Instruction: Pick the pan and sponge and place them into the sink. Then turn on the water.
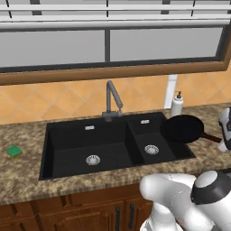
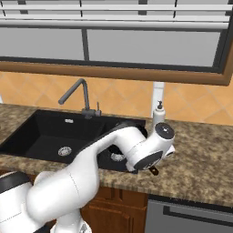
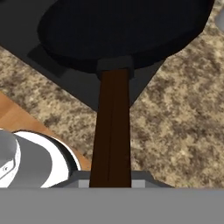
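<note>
A home kitchen — black double sink (image 1: pixel 67 144) in a granite counter (image 1: pixel 27 180), tiled backsplash (image 1: pixel 58 101) — wooden cabinets (image 1: pixel 90 212) below.

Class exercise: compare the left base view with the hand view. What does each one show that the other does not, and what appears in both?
Left base view alone: the small green-and-yellow sponge on the counter left of the sink, the tall dark-grey tap, the white soap bottle. Hand view alone: the gripper shut on the pan's brown handle. Both: the round black pan over the matte black double sink's right edge, and the speckled counter.

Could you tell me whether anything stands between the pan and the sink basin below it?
Nothing visible does. The pan, held by its handle, hangs over the right edge of the sink, with the narrow basin open beneath it.
</note>
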Tool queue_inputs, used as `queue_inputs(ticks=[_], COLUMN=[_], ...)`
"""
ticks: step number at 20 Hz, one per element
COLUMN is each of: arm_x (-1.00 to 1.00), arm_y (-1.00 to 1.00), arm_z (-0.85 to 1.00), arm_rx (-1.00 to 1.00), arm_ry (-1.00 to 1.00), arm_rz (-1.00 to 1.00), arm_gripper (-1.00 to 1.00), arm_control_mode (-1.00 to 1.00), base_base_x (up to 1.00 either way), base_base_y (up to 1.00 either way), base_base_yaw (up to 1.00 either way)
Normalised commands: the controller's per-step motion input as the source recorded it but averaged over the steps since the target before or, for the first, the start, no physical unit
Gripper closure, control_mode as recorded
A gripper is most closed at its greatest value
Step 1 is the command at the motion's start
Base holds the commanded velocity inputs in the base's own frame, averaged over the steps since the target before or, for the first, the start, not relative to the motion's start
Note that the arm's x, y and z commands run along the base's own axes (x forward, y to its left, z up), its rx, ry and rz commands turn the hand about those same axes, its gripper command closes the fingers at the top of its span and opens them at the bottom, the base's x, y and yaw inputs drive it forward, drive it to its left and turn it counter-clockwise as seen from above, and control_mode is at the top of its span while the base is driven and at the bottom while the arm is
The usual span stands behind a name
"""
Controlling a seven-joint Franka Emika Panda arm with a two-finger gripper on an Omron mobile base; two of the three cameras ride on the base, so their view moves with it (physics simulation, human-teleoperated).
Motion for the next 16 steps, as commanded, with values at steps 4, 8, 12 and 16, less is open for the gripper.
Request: queue_inputs(ticks=[4,8,12,16], arm_x=[0.0,0.0,0.08,0.25], arm_y=[0.56,0.59,0.48,0.55], arm_z=[0.19,0.07,0.0,0.0], arm_rx=[0.0,0.0,0.04,0.06], arm_ry=[0.21,0.17,0.18,0.13], arm_rz=[0.04,0.14,0.27,0.28], arm_gripper=[1.0,1.0,1.0,1.0], arm_control_mode=[-1.0,-1.0,-1.0,-1.0], base_base_x=[0.0,0.0,0.0,0.0], base_base_y=[0.0,0.0,0.0,0.0], base_base_yaw=[0.0,0.0,0.0,0.0])
